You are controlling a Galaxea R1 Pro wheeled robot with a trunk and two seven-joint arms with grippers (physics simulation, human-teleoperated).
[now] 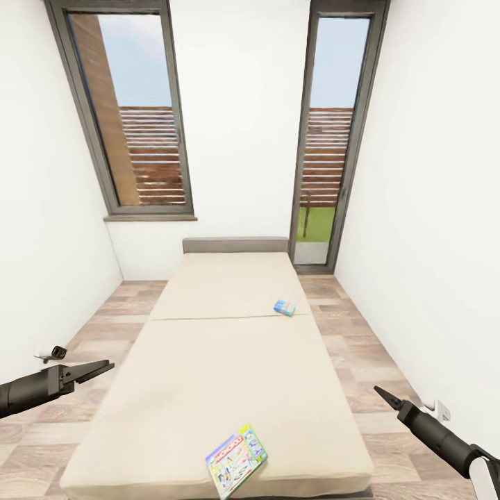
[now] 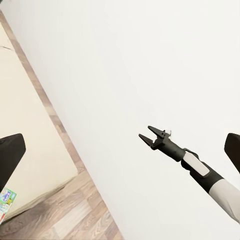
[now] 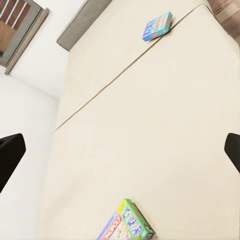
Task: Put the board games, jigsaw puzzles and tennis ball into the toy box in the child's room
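Robot stands at the foot of the bed, both arms raised and spread to either side. Step in hand, by my reading: fetching the two board games off the mattress; nothing picked up yet.

Left pincer: near left, over the floor beside the bed, fingers spread open, holding nothing, touching nothing.

Right pincer: near right, over the floor, empty. In the left wrist view its fingers stand wide open.

Nearest toy: Monopoly box, flat on the mattress near the foot edge, turned askew. Also seen in the right wrist view.

Next move likely calls for reaching down to that box; it lies flat, so a finger must get under or over an edge.

Farther: small blue game box, right side of the mattress, past the seam.

Beyond: grey headboard.
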